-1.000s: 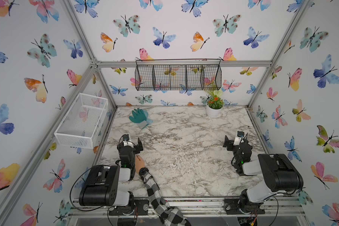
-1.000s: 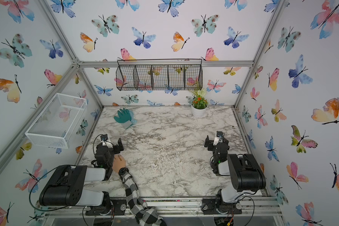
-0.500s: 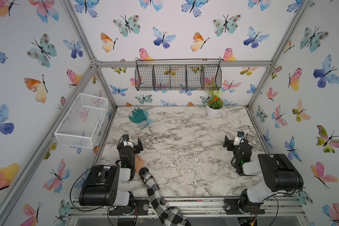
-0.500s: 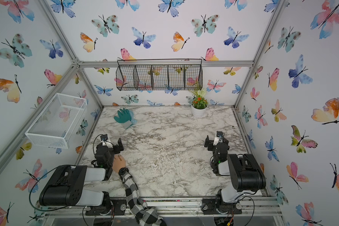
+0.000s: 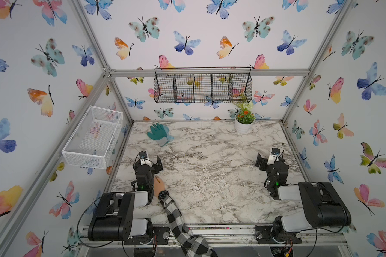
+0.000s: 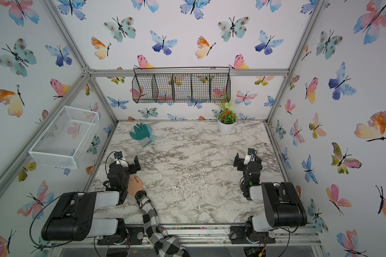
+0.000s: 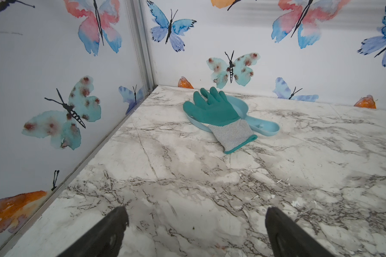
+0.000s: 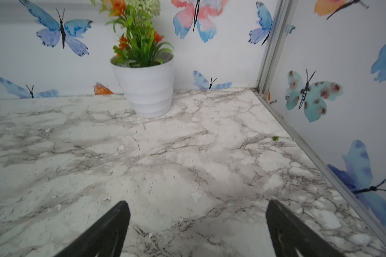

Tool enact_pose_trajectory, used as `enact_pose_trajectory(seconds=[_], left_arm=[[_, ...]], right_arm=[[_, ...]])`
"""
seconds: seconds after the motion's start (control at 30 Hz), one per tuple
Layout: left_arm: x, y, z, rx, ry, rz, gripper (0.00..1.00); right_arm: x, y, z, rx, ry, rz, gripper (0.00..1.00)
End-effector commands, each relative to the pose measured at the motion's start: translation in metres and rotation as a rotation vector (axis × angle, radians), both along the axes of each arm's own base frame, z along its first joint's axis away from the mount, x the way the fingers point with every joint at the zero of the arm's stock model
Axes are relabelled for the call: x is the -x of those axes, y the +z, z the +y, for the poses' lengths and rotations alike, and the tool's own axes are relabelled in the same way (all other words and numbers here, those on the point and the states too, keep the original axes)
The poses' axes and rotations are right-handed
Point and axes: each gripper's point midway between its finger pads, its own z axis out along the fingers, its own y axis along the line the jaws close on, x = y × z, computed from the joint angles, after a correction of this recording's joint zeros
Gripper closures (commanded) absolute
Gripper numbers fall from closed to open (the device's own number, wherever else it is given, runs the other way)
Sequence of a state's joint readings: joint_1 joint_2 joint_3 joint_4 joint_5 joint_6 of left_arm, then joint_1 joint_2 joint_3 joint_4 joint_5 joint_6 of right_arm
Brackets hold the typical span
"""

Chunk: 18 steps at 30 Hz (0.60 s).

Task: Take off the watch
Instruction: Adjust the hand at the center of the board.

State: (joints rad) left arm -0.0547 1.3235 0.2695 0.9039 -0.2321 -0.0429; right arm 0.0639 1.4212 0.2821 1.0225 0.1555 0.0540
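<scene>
The watch (image 5: 163, 194) (image 6: 139, 194) is black with a round dark dial. It is strapped round the wrist of a mannequin hand (image 5: 159, 183) that lies flat near the table's front left, with a black-and-white plaid sleeve (image 5: 174, 213) behind it. My left gripper (image 5: 148, 160) (image 6: 125, 162) hovers just beyond the hand's fingers, open and empty. It points away from the watch, so the left wrist view shows its open gripper (image 7: 195, 211) over marble, with the glove and scoop beyond, and not the watch. My right gripper (image 5: 270, 158) (image 8: 197, 204) is open and empty at the right side, far from the watch.
A teal glove (image 5: 157, 132) (image 7: 212, 109) lies on a light blue scoop (image 7: 265, 128) at the back left. A white plant pot (image 5: 243, 126) (image 8: 147, 89) stands at the back right. A black wire basket (image 5: 203, 85) hangs on the back wall and a white one (image 5: 94, 135) on the left wall.
</scene>
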Motion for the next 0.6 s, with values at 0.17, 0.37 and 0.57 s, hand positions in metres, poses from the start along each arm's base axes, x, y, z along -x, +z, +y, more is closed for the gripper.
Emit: enact_pose_trajectory(seconds=[0.17,0.37,0.57], left_arm=[[-0.018,0.021,-0.005,0.299,0.123,0.298,0.02],[0.021,0.013,-0.027,0.550,0.202,0.485,0.02],[0.083,0.005,-0.029,0.699,0.355,0.578,0.02]], right_arm=[[-0.019,0.015,-0.009,-0.358,-0.173,0.171,0.02],[-0.025,0.017,0.054,-0.415,0.158,0.362,0.02],[-0.004,-0.003,0.097,-0.522,0.347,0.538,0.09]])
